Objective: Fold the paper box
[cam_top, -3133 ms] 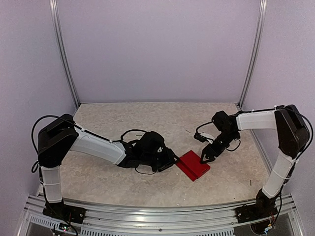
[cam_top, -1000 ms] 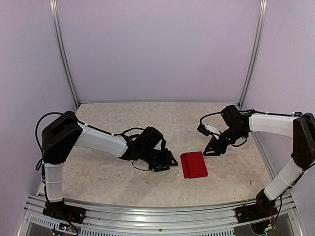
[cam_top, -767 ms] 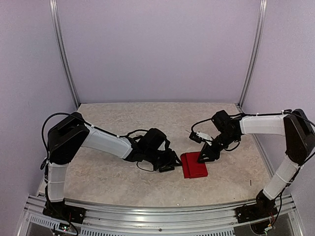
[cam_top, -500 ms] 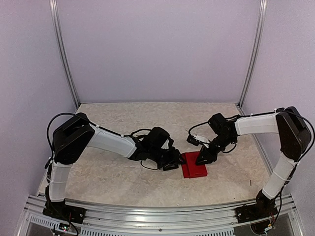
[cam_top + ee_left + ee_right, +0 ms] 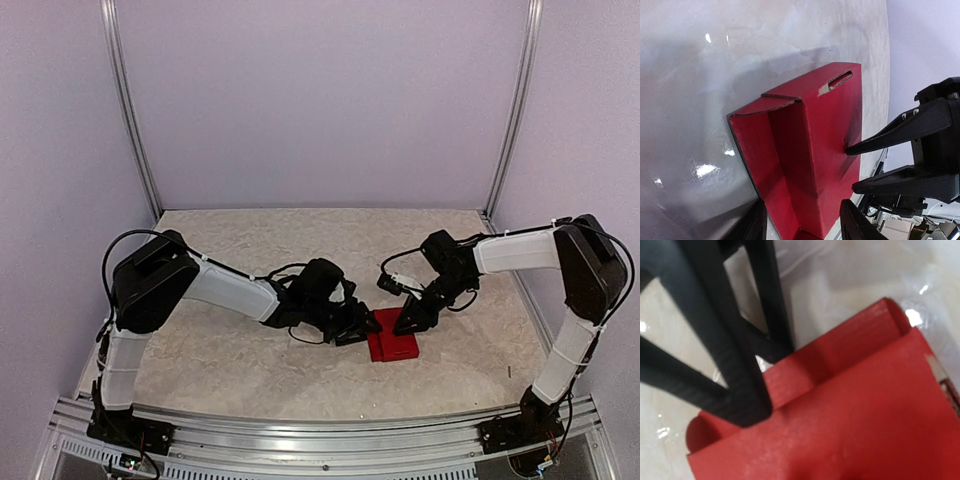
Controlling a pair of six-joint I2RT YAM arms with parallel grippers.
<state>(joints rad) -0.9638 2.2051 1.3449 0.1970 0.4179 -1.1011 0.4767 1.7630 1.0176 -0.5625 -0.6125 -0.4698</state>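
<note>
The paper box (image 5: 393, 340) lay flat on the bench (image 5: 250, 250), a little right of the middle and toward the near side, between the two arms. It was a low red sleeve, and in the left wrist view its open end faced the camera, with a small slot cut near its far corner.

The left gripper (image 5: 358, 328) sat low at that open end with its jaws apart, one finger on either side of the box's mouth. No clamping on the card was visible.

The right gripper (image 5: 408, 320) came in from the opposite side, its jaws also apart. One of its fingers (image 5: 890, 132) touched the box's upper face with its tip. In the right wrist view the two tips stood on either side of a raised fold along the box's edge.
</note>
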